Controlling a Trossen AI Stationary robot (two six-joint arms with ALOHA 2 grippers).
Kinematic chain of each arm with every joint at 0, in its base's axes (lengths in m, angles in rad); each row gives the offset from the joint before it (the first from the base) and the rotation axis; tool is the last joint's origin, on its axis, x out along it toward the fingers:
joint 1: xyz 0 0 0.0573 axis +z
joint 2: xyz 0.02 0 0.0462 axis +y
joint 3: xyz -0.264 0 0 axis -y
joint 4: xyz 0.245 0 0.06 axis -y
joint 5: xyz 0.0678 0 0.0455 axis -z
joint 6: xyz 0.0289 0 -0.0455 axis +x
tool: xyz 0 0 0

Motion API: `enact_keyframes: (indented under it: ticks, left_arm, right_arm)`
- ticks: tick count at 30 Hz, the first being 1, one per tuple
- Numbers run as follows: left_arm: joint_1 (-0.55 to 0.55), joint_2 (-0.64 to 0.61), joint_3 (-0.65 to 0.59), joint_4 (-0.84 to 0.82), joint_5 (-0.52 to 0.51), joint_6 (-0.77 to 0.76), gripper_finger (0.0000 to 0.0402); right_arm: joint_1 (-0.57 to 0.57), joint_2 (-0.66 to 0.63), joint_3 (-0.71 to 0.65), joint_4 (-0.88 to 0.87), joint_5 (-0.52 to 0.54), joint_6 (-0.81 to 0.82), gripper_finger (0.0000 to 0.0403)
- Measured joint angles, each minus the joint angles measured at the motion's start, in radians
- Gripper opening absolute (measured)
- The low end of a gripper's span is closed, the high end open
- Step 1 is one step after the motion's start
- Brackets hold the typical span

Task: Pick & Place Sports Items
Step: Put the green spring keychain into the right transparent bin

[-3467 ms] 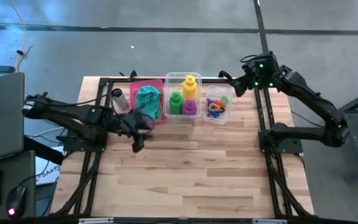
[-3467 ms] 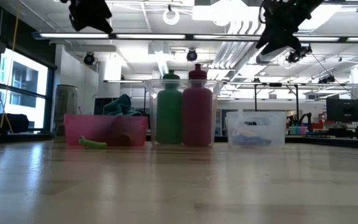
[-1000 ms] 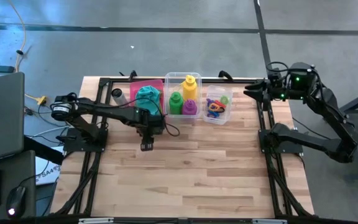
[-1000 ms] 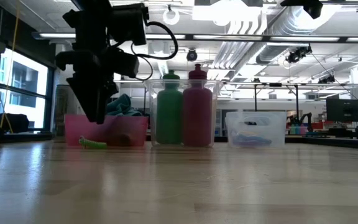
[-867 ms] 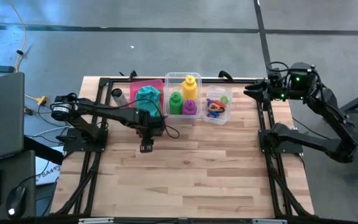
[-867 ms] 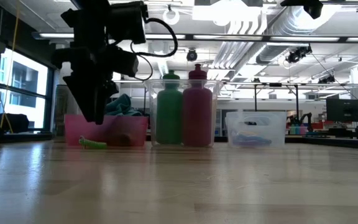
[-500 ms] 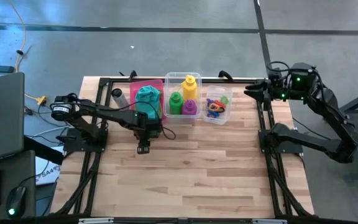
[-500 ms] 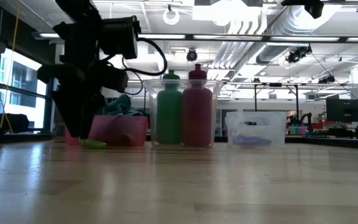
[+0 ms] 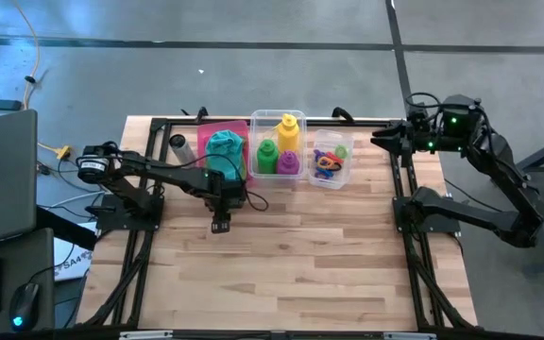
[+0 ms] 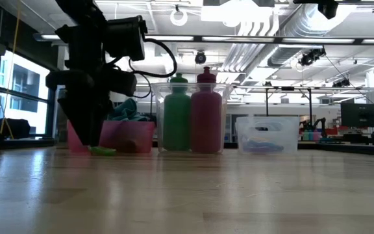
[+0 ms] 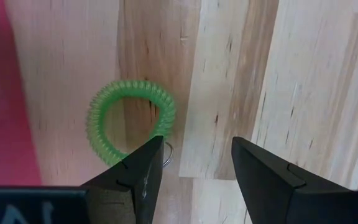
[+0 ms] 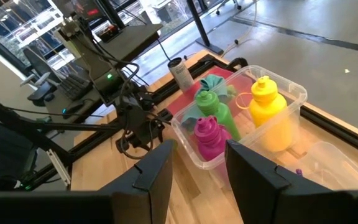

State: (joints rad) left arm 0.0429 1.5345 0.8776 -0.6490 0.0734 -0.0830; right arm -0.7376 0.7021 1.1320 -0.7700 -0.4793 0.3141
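Note:
A green coiled rubbery ring [image 11: 131, 121] lies flat on the table in front of the pink bin [image 9: 212, 128]; it also shows in the low view [image 10: 102, 151]. My left gripper [image 11: 196, 149] is open and points down just above the table [image 9: 220, 224], with the ring beside and partly under one fingertip. My right gripper [image 12: 197, 155] is open and empty, high over the table's far right [image 9: 385, 140]. A teal cloth [image 9: 223, 146] lies in the pink bin. Green [image 9: 266, 154], purple [image 9: 289, 161] and yellow [image 9: 288, 127] bottles stand in a clear bin. My left gripper comes from above, pointing down. One fingertip [image 11: 148, 163] stands over the ring's rim [image 11: 118, 157]. The other stands on bare table clear of the ring. I cannot tell whether the fingertip touches the ring.
A small clear bin [image 9: 332, 140] with several coloured rings [image 9: 327, 163] stands to the right of the bottle bin. A grey metal cylinder [image 9: 178, 146] lies left of the pink bin. The black frame rails [image 9: 149, 246] run along both sides. Bare wood [image 9: 291, 255] fills the near half.
My left gripper has gone down toward the table and a little toward the near edge, ending with its open fingers low over the green ring. My right arm has risen and moved toward the right.

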Motion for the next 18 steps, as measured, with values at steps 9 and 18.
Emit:
enact_keyframes:
  ticks: [9,18]
  left_arm:
    - [-0.007,-0.007,0.000,-0.001,0.041,-0.024,0.0186]
    - [-0.007,-0.046,0.000,0.004,-0.010,-0.037,0.0186]
  right_arm:
    - [0.000,-0.002,0.000,-0.001,-0.002,0.008,0.0139]
    - [0.000,-0.001,0.000,-0.001,0.001,0.007,0.0139]
